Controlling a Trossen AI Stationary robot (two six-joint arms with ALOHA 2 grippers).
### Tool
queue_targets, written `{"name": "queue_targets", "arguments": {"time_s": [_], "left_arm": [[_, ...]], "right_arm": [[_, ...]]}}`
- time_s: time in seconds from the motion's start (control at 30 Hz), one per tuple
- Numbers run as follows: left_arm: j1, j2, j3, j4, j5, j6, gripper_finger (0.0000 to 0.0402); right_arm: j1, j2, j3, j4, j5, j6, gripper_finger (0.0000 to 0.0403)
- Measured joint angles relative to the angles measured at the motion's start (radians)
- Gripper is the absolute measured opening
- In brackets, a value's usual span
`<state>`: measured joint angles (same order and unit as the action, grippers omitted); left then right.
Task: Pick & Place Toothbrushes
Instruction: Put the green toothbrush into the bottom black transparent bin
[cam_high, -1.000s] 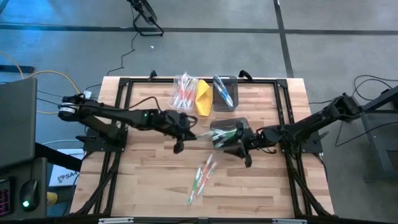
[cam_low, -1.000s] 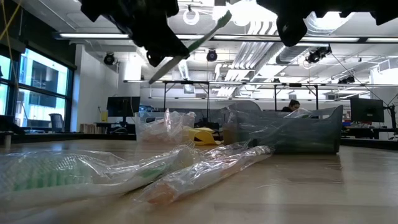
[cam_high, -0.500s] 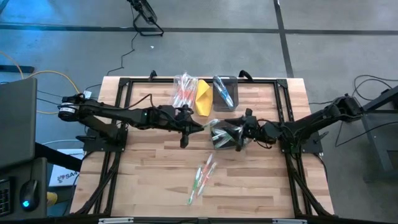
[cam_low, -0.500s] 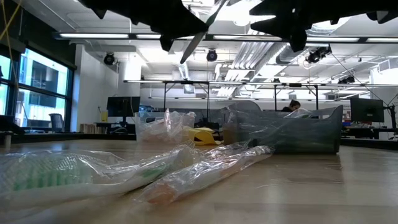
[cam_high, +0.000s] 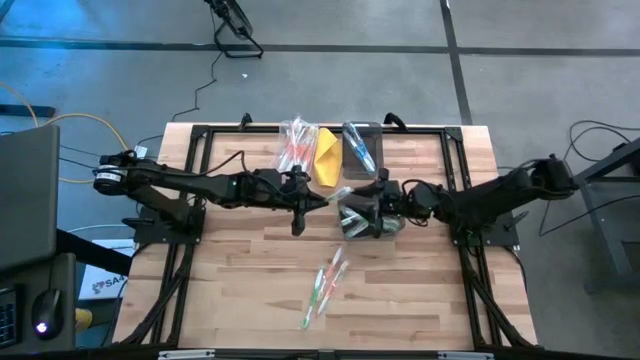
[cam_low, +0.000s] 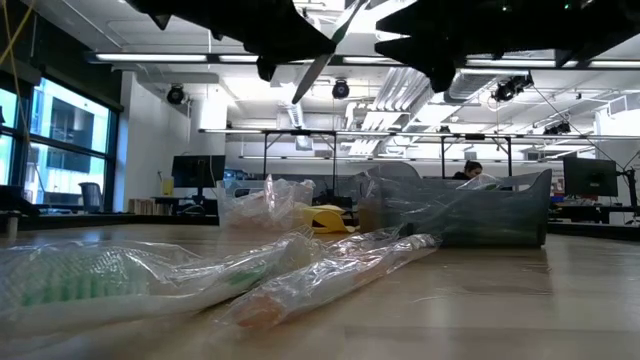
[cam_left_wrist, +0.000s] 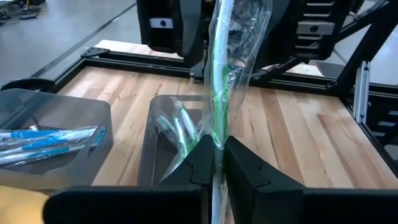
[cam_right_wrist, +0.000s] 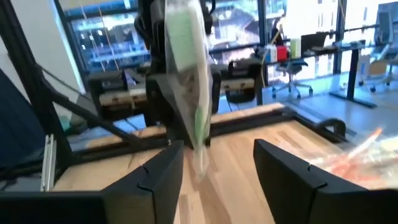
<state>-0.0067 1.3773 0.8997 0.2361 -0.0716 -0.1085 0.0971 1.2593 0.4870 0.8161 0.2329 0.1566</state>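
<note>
Butcher-block wooden table (cam_high: 250, 290) in black frame, on grey floor. Three clear plastic bins: one (cam_high: 296, 146) with red-handled toothbrushes, one (cam_high: 360, 147) with blue, middle bin (cam_high: 362, 215) with green. Yellow folded cloth (cam_high: 327, 158) between rear two. Loose wrapped toothbrushes (cam_high: 322, 286), number unclear, near front. Left gripper (cam_left_wrist: 214, 163) clamped on wrapped green toothbrush (cam_left_wrist: 224, 74) above middle bin. Right gripper (cam_right_wrist: 214, 168), jaws apart, empty, facing it

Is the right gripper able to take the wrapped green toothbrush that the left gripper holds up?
Probably yes. The right gripper is open, facing the wrapped green toothbrush, with nothing between. The left gripper is shut on its middle, leaving the upper part free.
</note>
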Motion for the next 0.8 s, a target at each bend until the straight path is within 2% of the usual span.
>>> {"name": "queue_targets", "arguments": {"time_s": [0.17,0.33,0.67,0.8], "left_arm": [[0.000,0.000,0.000,-0.003,0.000,0.000,0.0015],[0.000,0.000,0.000,-0.003,0.000,0.000,0.0015],[0.000,0.000,0.001,-0.015,-0.001,-0.001,0.0015],[0.000,0.001,0.001,-0.038,0.000,-0.003,0.0015]], "right_arm": [[-0.024,0.095,0.000,0.178,-0.008,-0.010,0.0233],[-0.053,0.167,0.000,0.310,-0.104,-0.024,0.0263],[-0.080,0.284,0.112,0.331,-0.164,-0.034,0.0266],[-0.080,0.298,0.127,0.327,-0.156,-0.060,0.0248]]}}
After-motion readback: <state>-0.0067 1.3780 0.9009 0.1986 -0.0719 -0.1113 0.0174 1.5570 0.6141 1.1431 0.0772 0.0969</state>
